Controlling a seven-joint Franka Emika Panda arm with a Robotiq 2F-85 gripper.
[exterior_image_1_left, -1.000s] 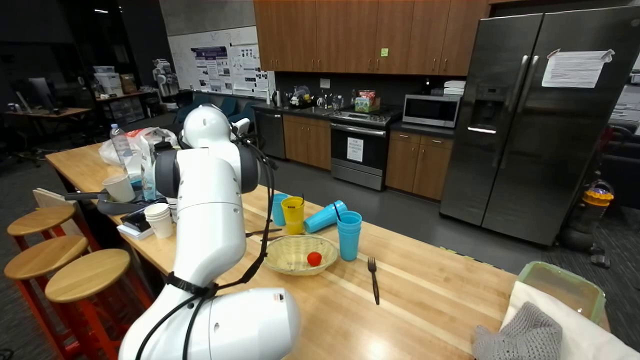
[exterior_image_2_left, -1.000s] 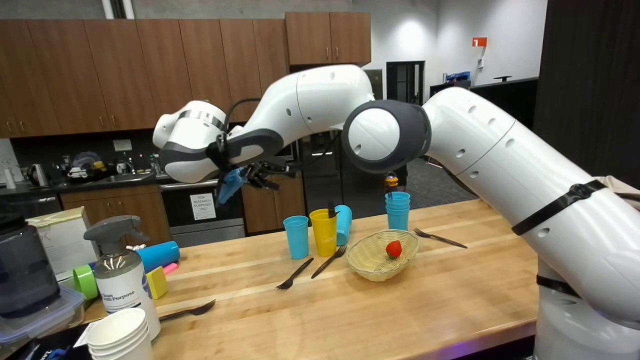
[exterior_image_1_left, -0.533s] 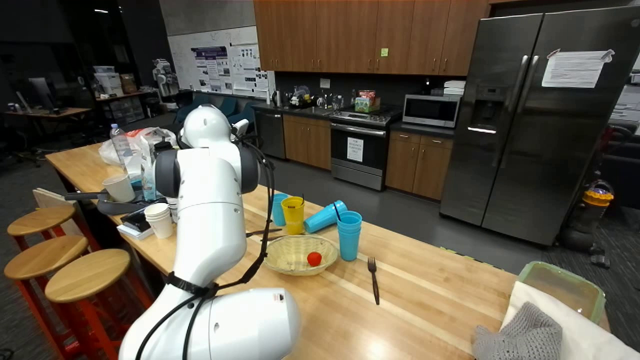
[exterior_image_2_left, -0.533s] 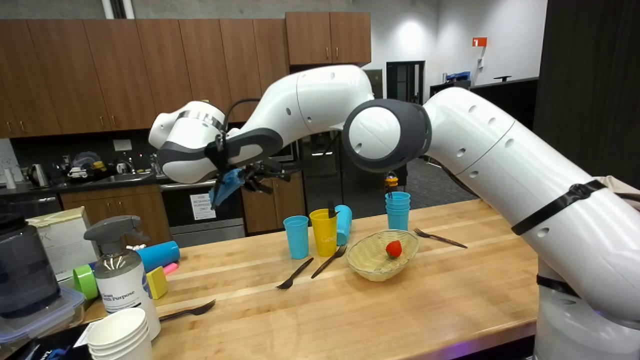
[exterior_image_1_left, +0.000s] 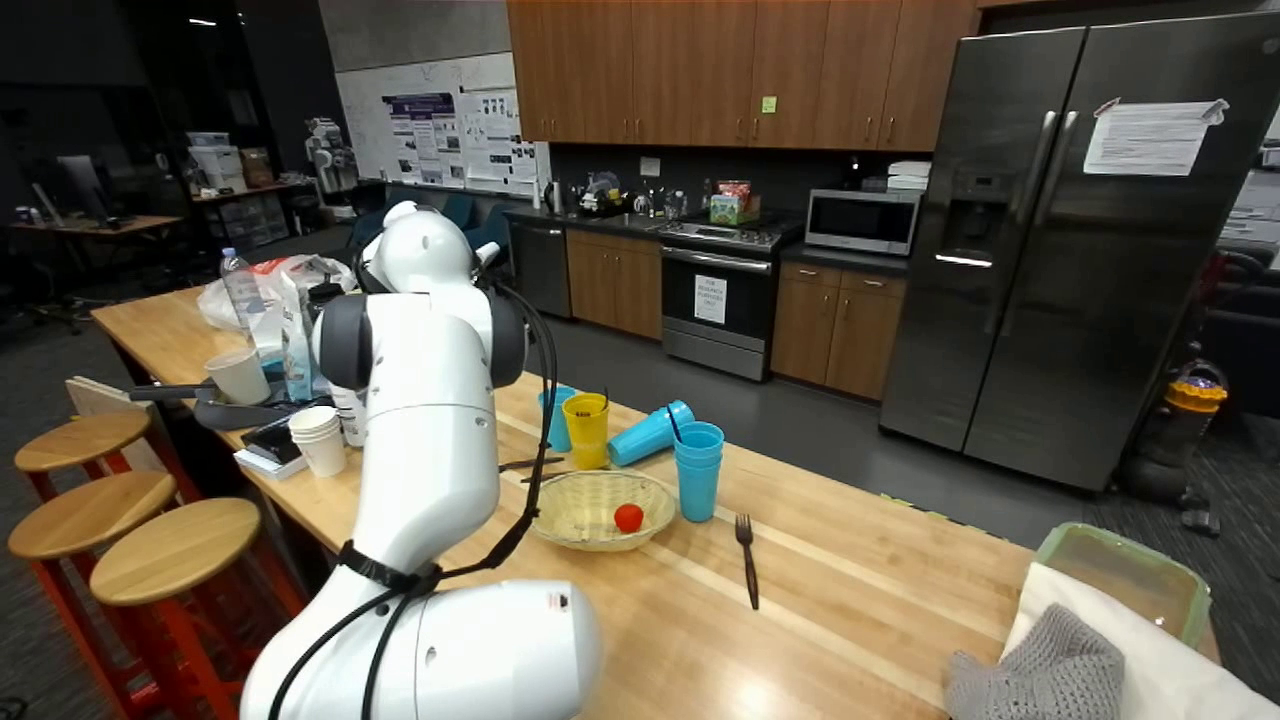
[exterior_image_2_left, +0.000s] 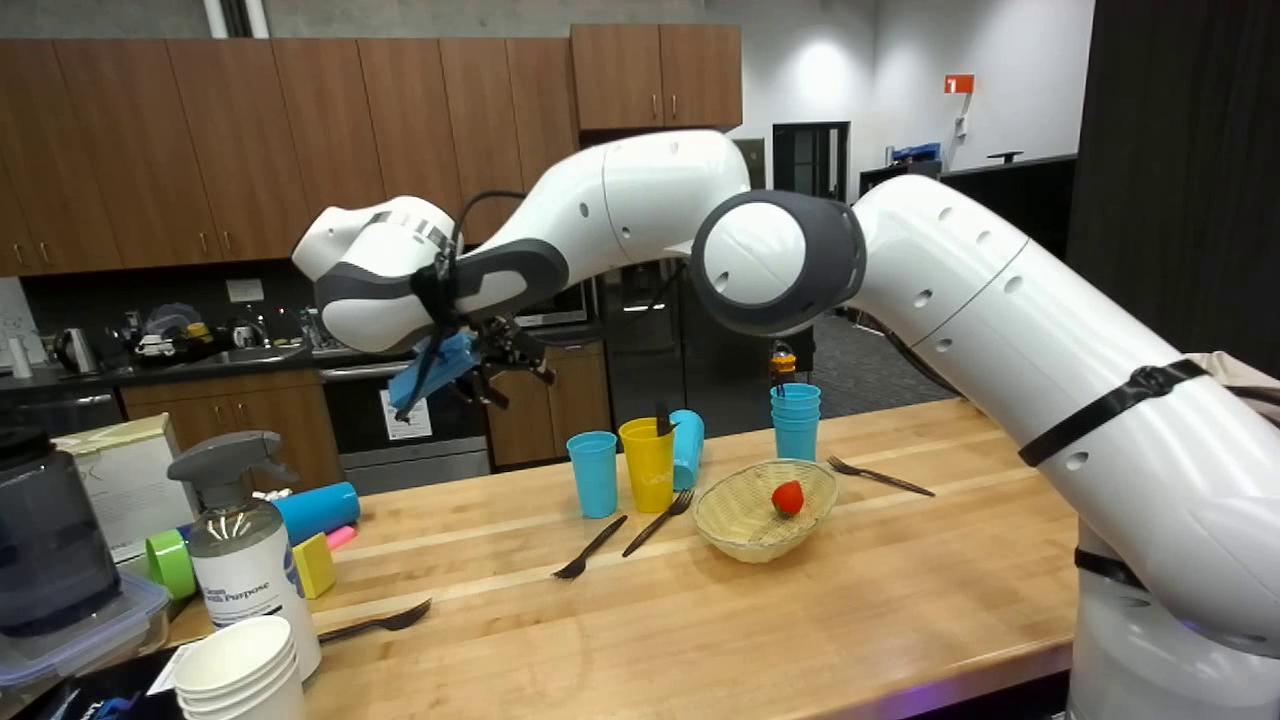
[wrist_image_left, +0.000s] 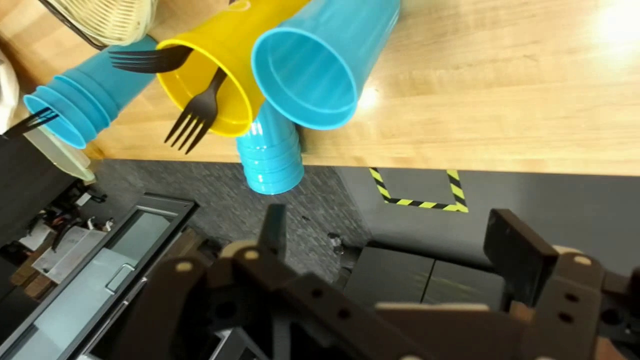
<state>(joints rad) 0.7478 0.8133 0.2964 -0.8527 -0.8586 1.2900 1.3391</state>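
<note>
Blue cup (wrist_image_left: 327, 65) upright on the tabletop (exterior_image_2_left: 700, 630), nearest the end effector (wrist_image_left: 387, 225); we see nothing in it; the end effector hangs higher, jaws spread, holding nothing; we judge this a hover; any grasp would call for lowering and lining up; just beside, a yellow cup (wrist_image_left: 245, 47) holds two forks (wrist_image_left: 202, 107); beyond, a basket (exterior_image_2_left: 742, 546) holds a small red thing (exterior_image_2_left: 788, 498); a blue stack (wrist_image_left: 87, 95) carries one fork (wrist_image_left: 30, 122).

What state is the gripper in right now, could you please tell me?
Gripper: open, holding nothing.
</note>
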